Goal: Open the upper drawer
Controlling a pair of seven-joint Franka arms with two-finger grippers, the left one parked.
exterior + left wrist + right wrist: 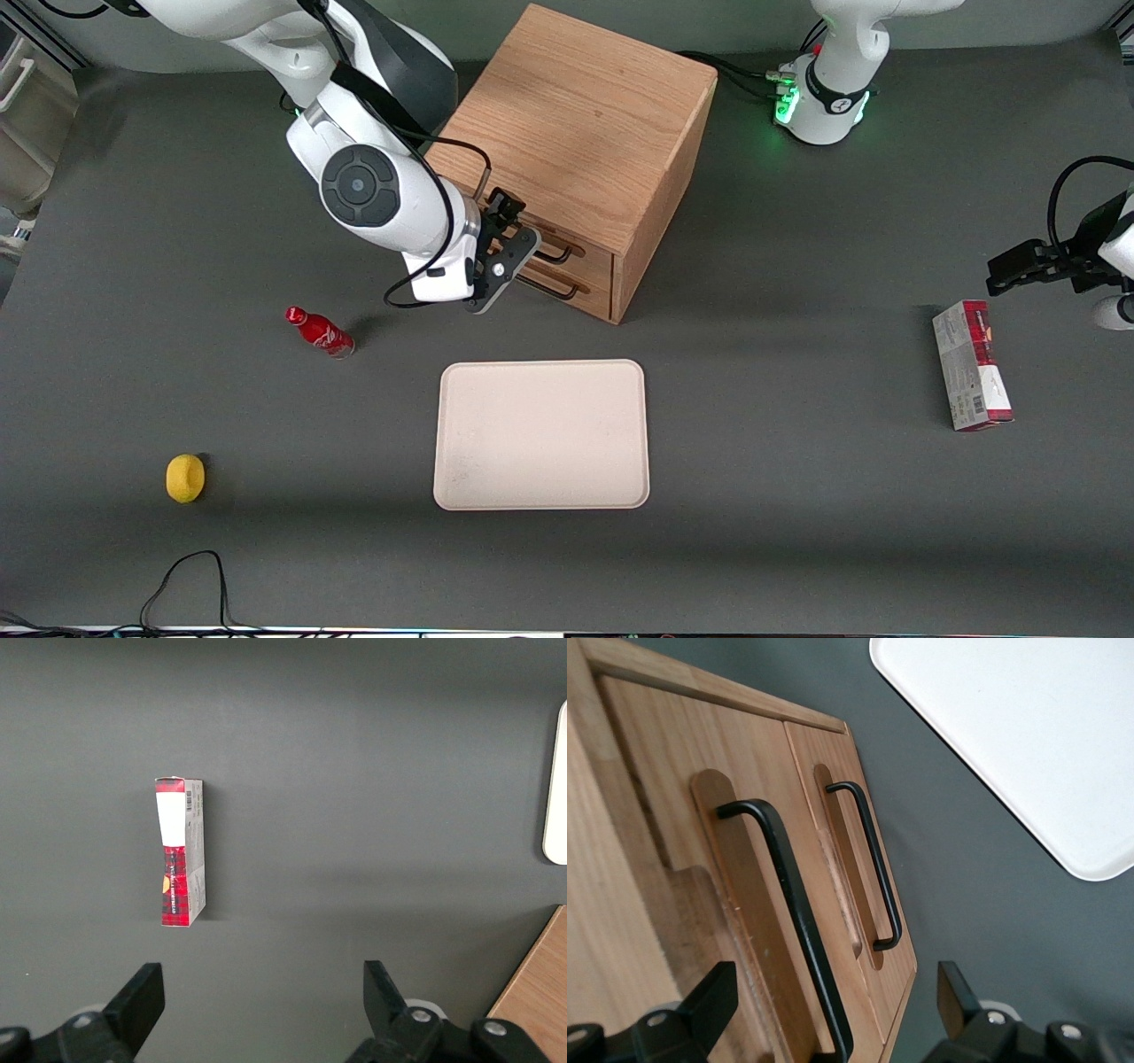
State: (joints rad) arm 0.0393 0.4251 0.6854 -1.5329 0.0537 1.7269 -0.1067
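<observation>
Nearest, low in the middle of the front view: pale tray [540, 434] flat on the matte dark-grey tabletop [797, 549], with a red bottle [321, 330] lying toward the working arm's end. Higher, around mid-frame: gripper [507, 259] up in front of the upper drawer [592, 255], fingers [713, 1003] spread well above its black bar handle [788, 899], probably on the way to clamp the bar and pull straight out. Farthest, in the upper middle: oak cabinet [576, 133] set at an angle, drawer front looking shut and flush with the lower drawer [592, 297].

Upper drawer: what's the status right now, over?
End effector open, at the cabinet front, fingers well above the handle. Upper drawer not yet pulled out. Nothing in the way.
</observation>
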